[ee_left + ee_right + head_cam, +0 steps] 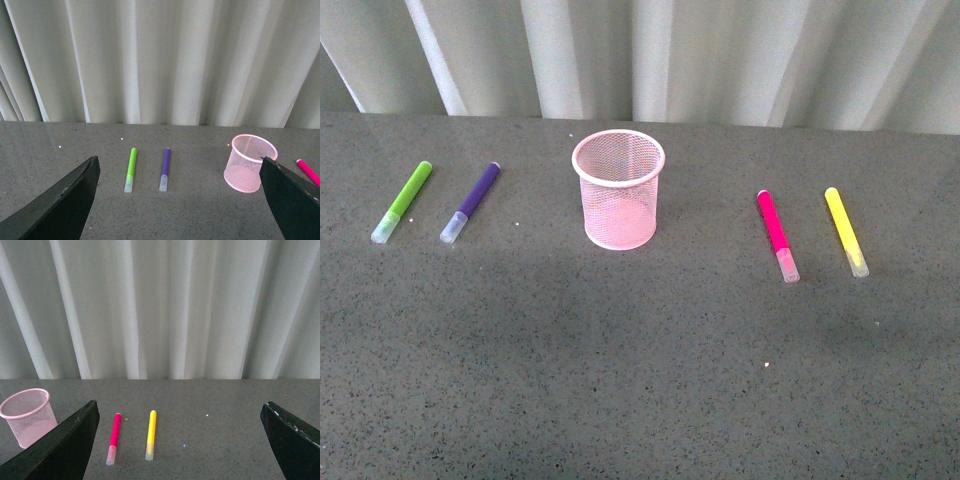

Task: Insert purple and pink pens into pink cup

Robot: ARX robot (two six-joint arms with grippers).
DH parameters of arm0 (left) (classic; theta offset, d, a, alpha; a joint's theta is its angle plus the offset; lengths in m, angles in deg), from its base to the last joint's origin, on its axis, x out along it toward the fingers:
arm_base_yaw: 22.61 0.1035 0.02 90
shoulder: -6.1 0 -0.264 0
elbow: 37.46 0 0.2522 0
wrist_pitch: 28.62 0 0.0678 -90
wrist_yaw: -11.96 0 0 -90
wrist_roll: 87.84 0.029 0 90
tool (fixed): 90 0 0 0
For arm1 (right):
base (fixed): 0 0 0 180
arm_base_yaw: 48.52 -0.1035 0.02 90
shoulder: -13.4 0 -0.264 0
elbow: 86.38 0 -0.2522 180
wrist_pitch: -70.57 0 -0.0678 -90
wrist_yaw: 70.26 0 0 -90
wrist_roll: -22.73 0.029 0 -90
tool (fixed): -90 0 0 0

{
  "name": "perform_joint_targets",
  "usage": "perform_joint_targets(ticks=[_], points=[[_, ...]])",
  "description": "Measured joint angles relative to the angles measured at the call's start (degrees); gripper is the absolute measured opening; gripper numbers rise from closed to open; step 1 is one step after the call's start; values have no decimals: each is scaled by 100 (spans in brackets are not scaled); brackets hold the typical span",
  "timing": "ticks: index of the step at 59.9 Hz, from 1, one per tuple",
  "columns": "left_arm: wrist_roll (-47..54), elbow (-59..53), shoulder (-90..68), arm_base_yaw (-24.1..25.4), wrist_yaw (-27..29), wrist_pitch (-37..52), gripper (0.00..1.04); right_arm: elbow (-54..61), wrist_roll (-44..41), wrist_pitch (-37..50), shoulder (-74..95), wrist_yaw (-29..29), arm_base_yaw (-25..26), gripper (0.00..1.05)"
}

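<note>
The pink cup (pixel 618 189) stands upright and empty at the table's middle back; it also shows in the left wrist view (pixel 248 163) and the right wrist view (pixel 29 417). The purple pen (pixel 471 202) lies flat to its left, also in the left wrist view (pixel 165 169). The pink pen (pixel 777 235) lies flat to its right, also in the right wrist view (pixel 114 438). My left gripper (pixel 180 200) is open and empty, well back from the purple pen. My right gripper (pixel 180 440) is open and empty, well back from the pink pen. Neither arm shows in the front view.
A lime-green marker (pixel 402 201) lies left of the purple pen. A yellow marker (pixel 846 231) lies right of the pink pen. A white pleated curtain (pixel 640 55) hangs behind the grey table (pixel 640 380).
</note>
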Motion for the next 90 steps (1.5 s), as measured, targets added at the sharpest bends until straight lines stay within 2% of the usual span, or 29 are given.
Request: perform_joint_targets(ticks=[90], points=[[0,0,0,0,0,0,98,0,0,0,0,0,-2,98]])
